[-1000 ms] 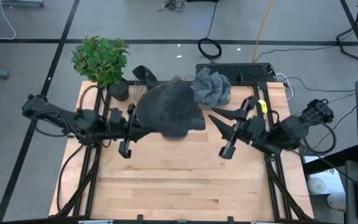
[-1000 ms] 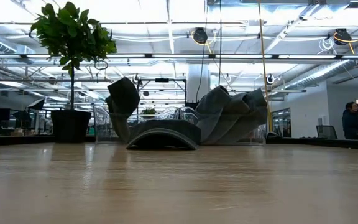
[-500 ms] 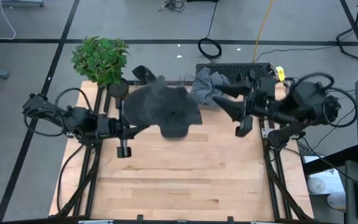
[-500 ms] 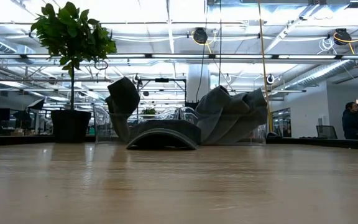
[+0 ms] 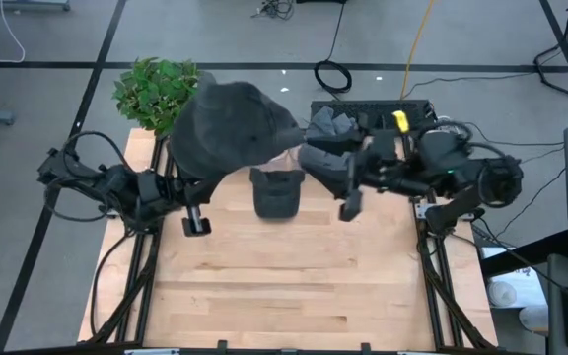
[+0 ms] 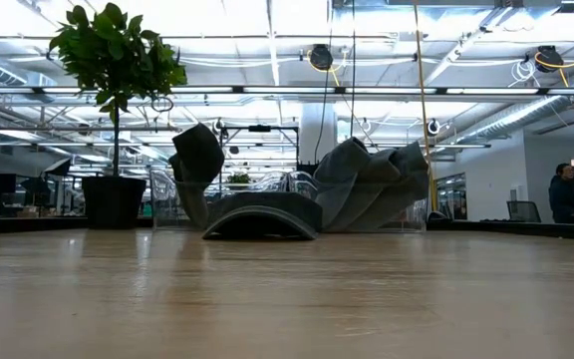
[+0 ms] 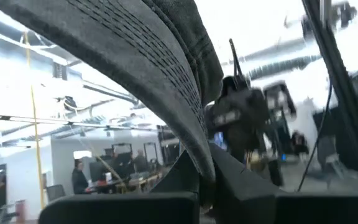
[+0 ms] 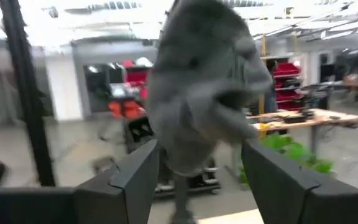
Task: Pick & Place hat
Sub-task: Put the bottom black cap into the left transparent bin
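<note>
Light wooden table (image 5: 284, 286); large dark grey fabric hat (image 5: 233, 123), held aloft over the table's rear left edge, clenched in left gripper (image 5: 197, 202) — keep clamped until placed; right gripper (image 5: 338, 182), fingers spread, empty, reaching toward the hat.

We count four grey hats: one raised hat (image 5: 233, 120), one flat cap (image 5: 278, 190) on the surface (image 5: 284, 286), two more hats (image 5: 335, 122) bunched at the far edge. One potted plant (image 5: 156, 91). Two grippers, left (image 5: 198, 209) and right (image 5: 335, 189).
</note>
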You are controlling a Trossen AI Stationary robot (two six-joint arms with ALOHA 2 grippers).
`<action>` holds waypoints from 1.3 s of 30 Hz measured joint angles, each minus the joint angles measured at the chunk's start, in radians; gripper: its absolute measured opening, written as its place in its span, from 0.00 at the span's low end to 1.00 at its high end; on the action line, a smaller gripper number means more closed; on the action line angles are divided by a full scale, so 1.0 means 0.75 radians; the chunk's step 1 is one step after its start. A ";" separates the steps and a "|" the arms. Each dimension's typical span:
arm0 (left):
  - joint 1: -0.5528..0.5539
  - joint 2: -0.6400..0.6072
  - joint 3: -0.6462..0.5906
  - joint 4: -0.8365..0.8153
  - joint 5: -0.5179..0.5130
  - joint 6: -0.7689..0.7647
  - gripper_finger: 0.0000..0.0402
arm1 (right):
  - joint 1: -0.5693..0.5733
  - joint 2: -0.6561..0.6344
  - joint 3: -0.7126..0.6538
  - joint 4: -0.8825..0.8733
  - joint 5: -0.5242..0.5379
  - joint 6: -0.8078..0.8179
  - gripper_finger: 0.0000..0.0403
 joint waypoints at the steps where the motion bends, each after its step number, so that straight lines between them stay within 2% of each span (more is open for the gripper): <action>1: 0.000 0.012 0.000 0.038 0.000 -0.015 0.02 | -0.002 0.010 0.000 0.001 0.009 -0.038 0.54; 6: -0.014 0.050 0.000 0.196 0.023 -0.019 0.02 | -0.027 0.054 0.000 0.061 0.072 -0.129 0.55; 11: -0.016 0.083 0.002 0.281 0.080 -0.024 0.02 | -0.096 0.083 0.000 0.168 -0.104 -0.055 0.55; 15: -0.005 0.127 0.043 0.283 0.086 -0.021 0.02 | -0.140 0.111 0.000 0.224 -0.231 0.026 0.54; 19: 0.004 0.181 0.119 0.263 0.118 0.012 0.02 | -0.173 0.146 -0.001 0.225 -0.256 0.062 0.54; 24: 0.010 0.222 0.187 0.247 0.137 0.027 0.02 | -0.177 0.168 0.002 0.346 -0.382 0.065 0.54; 39: 0.072 0.328 0.252 0.218 0.191 -0.063 0.02 | -0.174 0.195 0.000 0.360 -0.454 0.135 0.47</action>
